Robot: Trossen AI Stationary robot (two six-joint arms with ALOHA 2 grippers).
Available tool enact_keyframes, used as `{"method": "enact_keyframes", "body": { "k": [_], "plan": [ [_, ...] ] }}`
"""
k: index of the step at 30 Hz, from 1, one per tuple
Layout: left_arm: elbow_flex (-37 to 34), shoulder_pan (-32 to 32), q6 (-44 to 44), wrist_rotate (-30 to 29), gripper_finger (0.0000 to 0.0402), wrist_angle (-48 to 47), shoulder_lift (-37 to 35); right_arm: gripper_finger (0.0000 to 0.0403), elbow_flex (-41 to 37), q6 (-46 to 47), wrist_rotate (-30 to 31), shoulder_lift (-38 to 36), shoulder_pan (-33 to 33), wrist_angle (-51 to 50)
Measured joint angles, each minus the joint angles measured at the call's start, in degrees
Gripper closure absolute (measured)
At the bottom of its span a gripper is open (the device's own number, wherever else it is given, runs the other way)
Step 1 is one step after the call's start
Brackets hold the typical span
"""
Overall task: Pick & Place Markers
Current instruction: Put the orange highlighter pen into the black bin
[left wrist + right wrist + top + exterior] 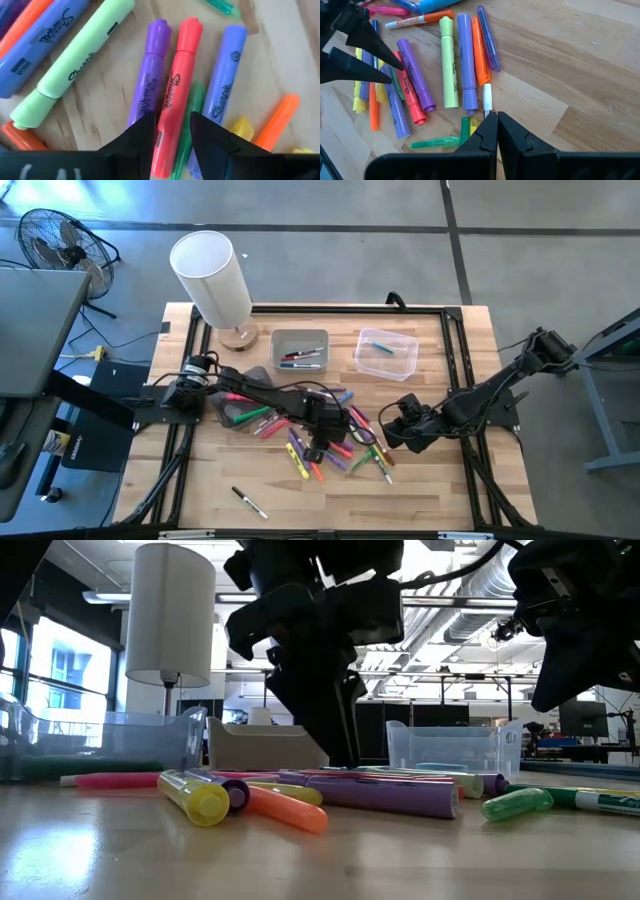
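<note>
The wooden table point(440, 490) carries my 2 arms, a white lamp point(212, 278) at the far edge, a grey bin point(300, 351) with a few pens in it and a clear bin point(385, 353) beside it holding 1 teal pen.

The markers point(335, 442) lie scattered in a loose pile at mid-table, between my grippers; 1 black marker point(249, 502) lies apart near the front edge.

My left gripper point(171, 134) is down over the pile, fingertips at the tabletop. Its 2 fingers stand parted on either side of a red highlighter point(175, 95), which lies flat on the wood between a purple highlighter point(148, 75) and a lavender highlighter point(223, 82). I cannot tell whether the fingers press it yet.

My right gripper point(497, 131) is clenched with nothing between its tips, hanging just beside the pile on its right side, above a green marker point(436, 143).
</note>
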Motion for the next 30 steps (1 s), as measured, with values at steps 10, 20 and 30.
{"method": "enact_keyframes", "body": {
  "k": [10,20,30],
  "plan": [
    [-0.6,0.0,1.1,-0.8,0.0279,1.4,0.0,0.0403,0.0,0.0,0.0,0.0,0.0,0.0],
    [-4.3,0.1,1.2,-0.9,0.0279,6.0,0.0,0.0403,0.0,0.0,0.0,0.0,0.0,0.0],
    [-4.4,0.1,2.7,-5.7,0.0279,6.6,0.0,0.0403,0.0,0.0,0.3,0.0,0.0,0.0]
  ]
}}
